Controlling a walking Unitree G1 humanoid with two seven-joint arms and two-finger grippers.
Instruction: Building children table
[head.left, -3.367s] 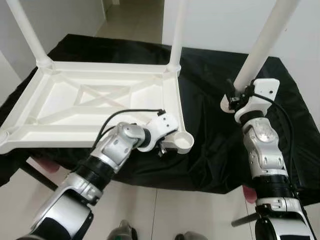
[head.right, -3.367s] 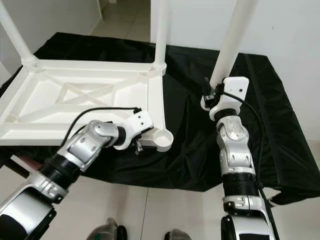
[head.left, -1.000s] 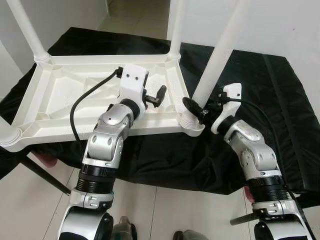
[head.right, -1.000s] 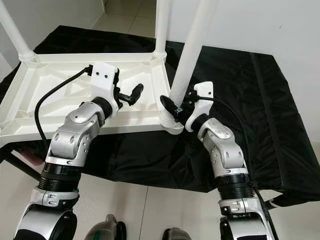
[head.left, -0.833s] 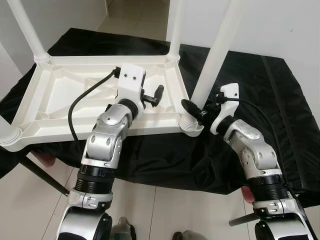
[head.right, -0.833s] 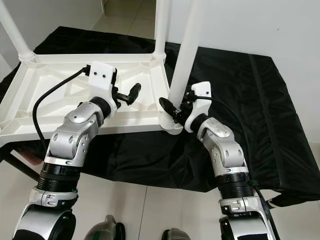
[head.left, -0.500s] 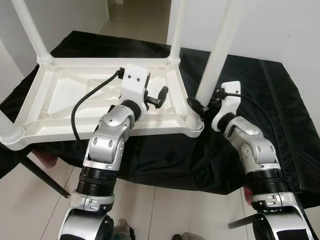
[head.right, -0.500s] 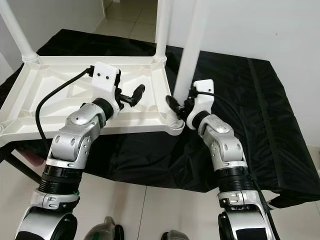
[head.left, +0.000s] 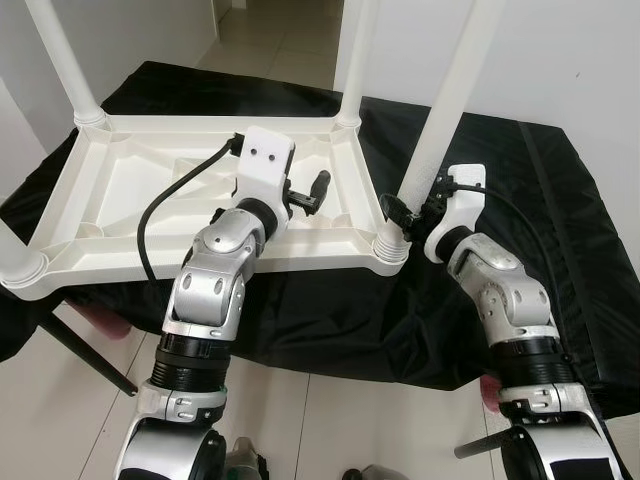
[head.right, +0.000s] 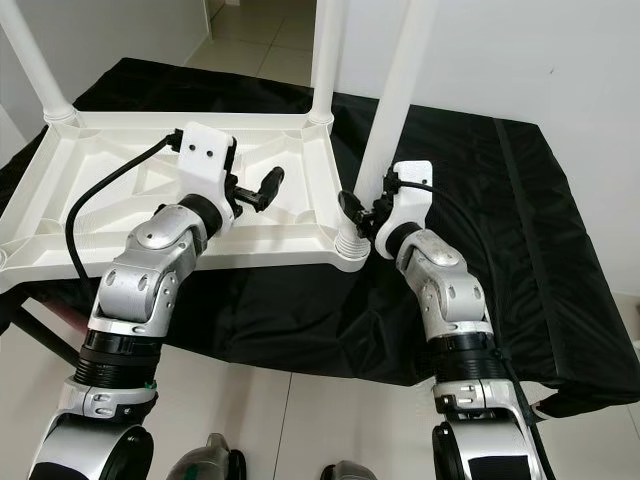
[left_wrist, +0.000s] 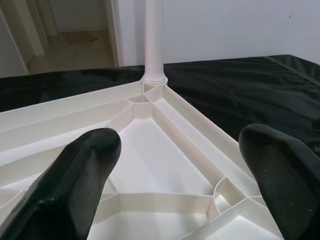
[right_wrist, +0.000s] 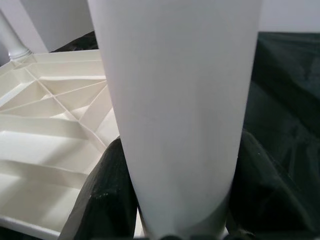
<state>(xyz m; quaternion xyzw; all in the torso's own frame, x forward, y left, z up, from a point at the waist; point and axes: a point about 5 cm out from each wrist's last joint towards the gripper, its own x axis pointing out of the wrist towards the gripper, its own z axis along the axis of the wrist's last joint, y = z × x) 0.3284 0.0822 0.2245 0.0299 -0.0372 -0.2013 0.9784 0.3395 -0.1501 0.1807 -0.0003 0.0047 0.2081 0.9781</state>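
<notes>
A white plastic children's table (head.left: 110, 200) lies upside down on a black cloth. My right gripper (head.left: 405, 212) is shut on the lower end of a white leg (head.left: 440, 110), which stands in the near right corner socket (head.left: 392, 246) and leans slightly right. In the right wrist view the black fingers (right_wrist: 107, 195) press on both sides of the leg (right_wrist: 175, 100). My left gripper (left_wrist: 180, 145) is open above the table's ribbed underside, left of that corner, holding nothing. One of its fingers (head.left: 318, 185) shows past the white wrist.
Three more white legs stand in the other corners: far left (head.left: 60, 60), far right (head.left: 352, 60), near left (head.left: 10, 250). The black cloth (head.left: 560, 200) spreads to the right of the table. A white wall rises behind, and tiled floor (head.left: 300, 400) lies below the front edge.
My right gripper carried the leg from the right into the near right socket and tipped it more upright. My left gripper left that socket and rose over the table's underside.
</notes>
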